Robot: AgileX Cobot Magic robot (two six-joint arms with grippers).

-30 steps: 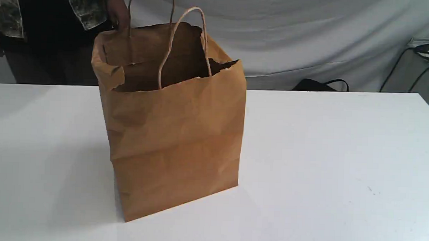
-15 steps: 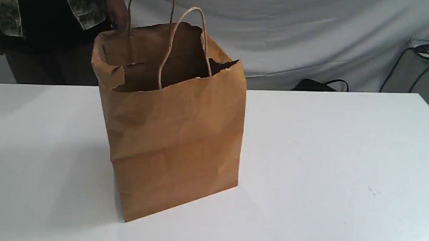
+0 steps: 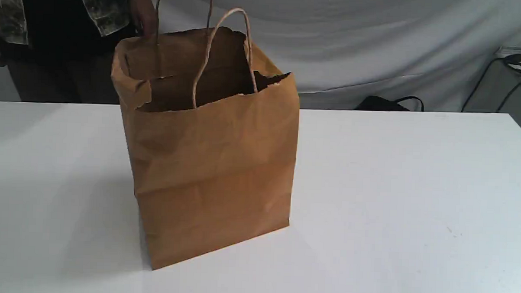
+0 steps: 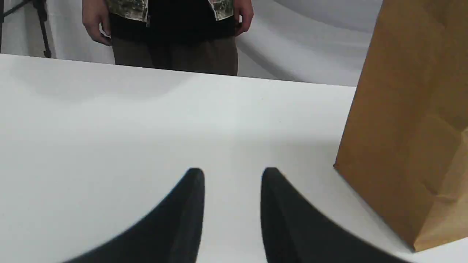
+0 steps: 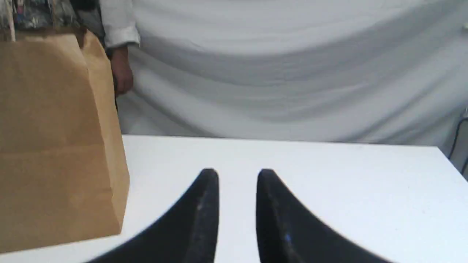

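Two empty grippers, left gripper [image 4: 232,171] and right gripper [image 5: 237,171], hovered slightly parted either side of the upright paper bag [image 3: 212,162] on the table [image 3: 393,190], apart from it; nothing was grasped yet, all handling left

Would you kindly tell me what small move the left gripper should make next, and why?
I would probably ease the left gripper toward the paper bag: the bag stands upright and open on the table, and both the left and the right gripper sit open, empty and apart from it.
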